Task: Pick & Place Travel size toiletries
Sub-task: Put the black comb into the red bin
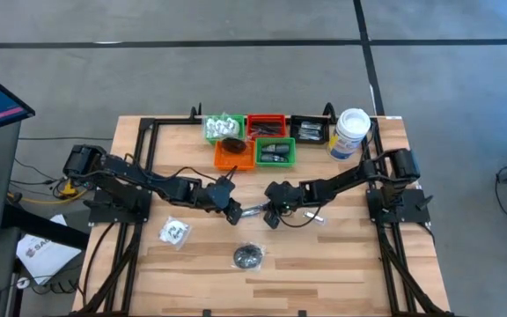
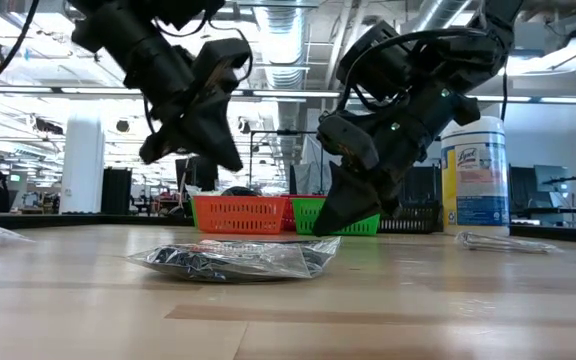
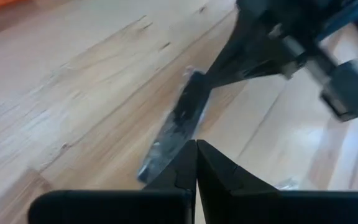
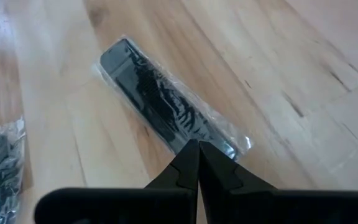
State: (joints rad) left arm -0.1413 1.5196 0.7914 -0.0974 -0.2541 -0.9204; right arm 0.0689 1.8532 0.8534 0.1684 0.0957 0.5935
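My right hand (image 4: 197, 144) hangs with its two fingers pressed tight together and nothing between them, tips just over one end of a slim dark packet (image 4: 166, 107) in clear wrap. The packet lies flat on the wooden surface (image 4: 303, 74), and its long axis runs away from my fingertips at a slant, so it stretches ahead of me, not across my grip. My left hand (image 3: 196, 149) is just as tightly closed and empty, poised near the opposite end of the same packet (image 3: 178, 124). Judging from above, both hands meet over it mid-surface, the right one nearer. To take it I would need to spread my fingers and straddle its narrow width. Farther off lie a bagged black piece (image 1: 248, 256) and a clear packet (image 1: 174, 232).
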